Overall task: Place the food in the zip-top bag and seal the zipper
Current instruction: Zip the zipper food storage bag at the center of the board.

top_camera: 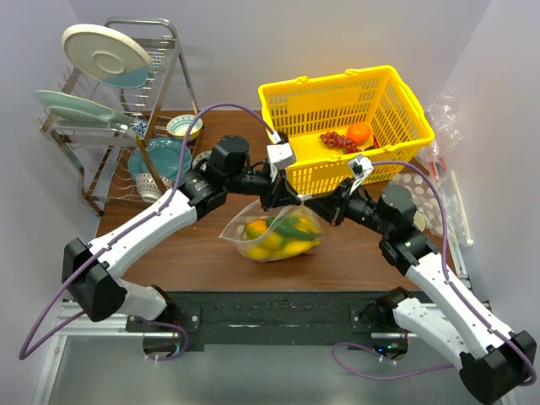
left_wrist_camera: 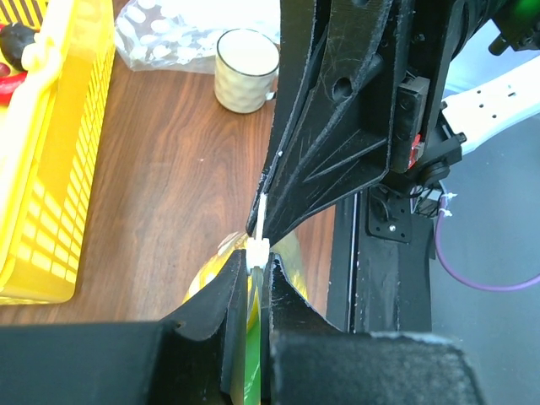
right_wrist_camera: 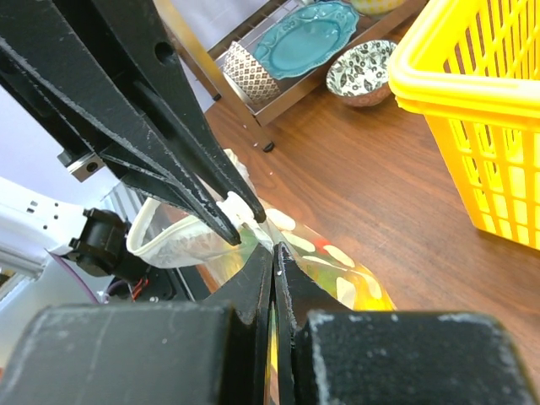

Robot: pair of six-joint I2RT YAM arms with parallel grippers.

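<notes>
The clear zip-top bag is held up by its zipper edge over the wooden table in front of the yellow basket, with the yellow banana bunch, the orange-green fruit and the dark green vegetable inside it. My left gripper and right gripper meet over the bag's far edge. In the left wrist view my left gripper is shut on the whitish zipper. In the right wrist view my right gripper is shut on the bag's edge, and the left fingertips pinch the white zipper just ahead of it.
The yellow basket stands behind the bag and holds red grapes and a round orange. A dish rack with plates and bowls stands at the back left. A patterned cup and crumpled clear plastic lie at the right.
</notes>
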